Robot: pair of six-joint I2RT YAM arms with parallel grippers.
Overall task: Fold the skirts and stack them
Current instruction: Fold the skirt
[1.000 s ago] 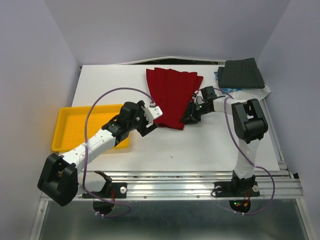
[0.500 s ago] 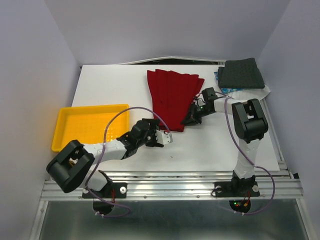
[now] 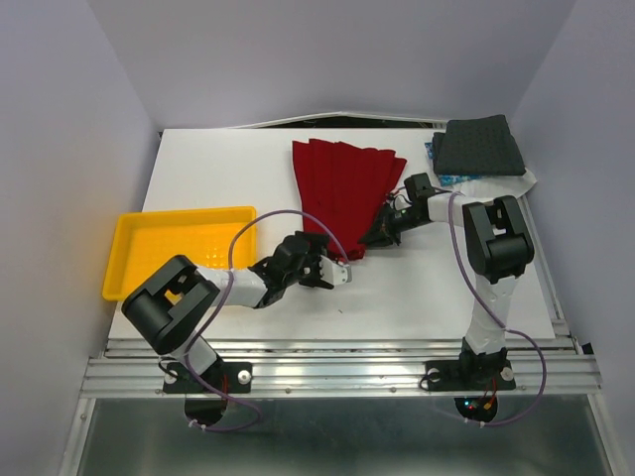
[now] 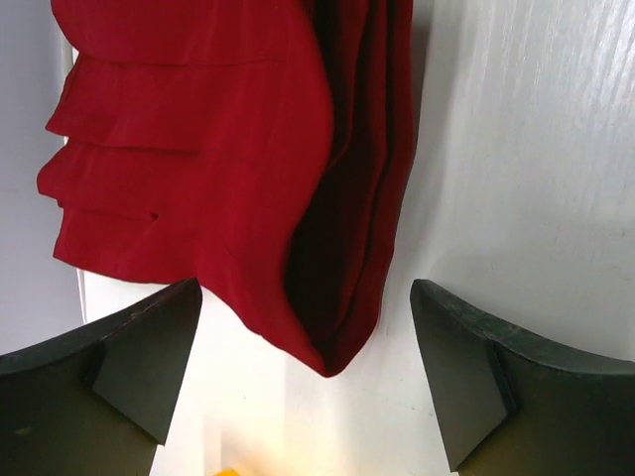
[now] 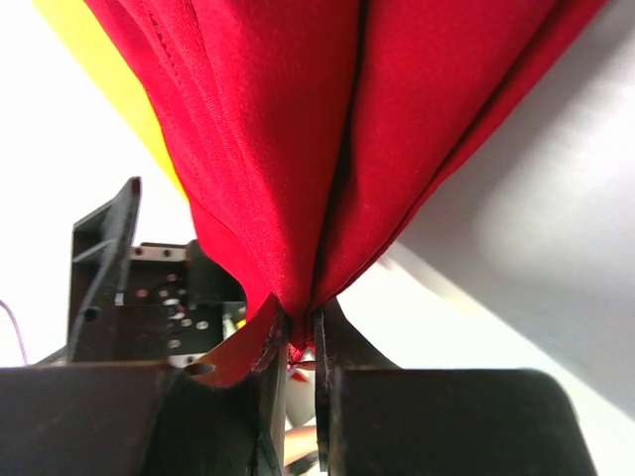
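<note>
**Q:** What is shown?

**A:** The red skirt (image 3: 342, 193) lies flat to the right of the yellow tray (image 3: 124, 260), its pleats fanning out on the far side. The right gripper (image 3: 375, 236), at the skirt edge away from the tray, is pressed together on a bunch of red hem. The left gripper (image 3: 332, 270), on the tray side of the near corner, stands spread. That corner sits between its fingers (image 4: 129, 367), apparently untouched.

**Q:** And the other skirts?

**A:** The grey skirt (image 3: 481, 147) lies folded farther from the tray, on top of the blue skirt (image 3: 456, 179), which shows only an edge.

**Q:** How is this step done well?

**A:** The left gripper probably has to take the corner next. It should advance until every layer is between the fingers and close low against the table. Both arms should then lift evenly, so the fold falls square.
</note>
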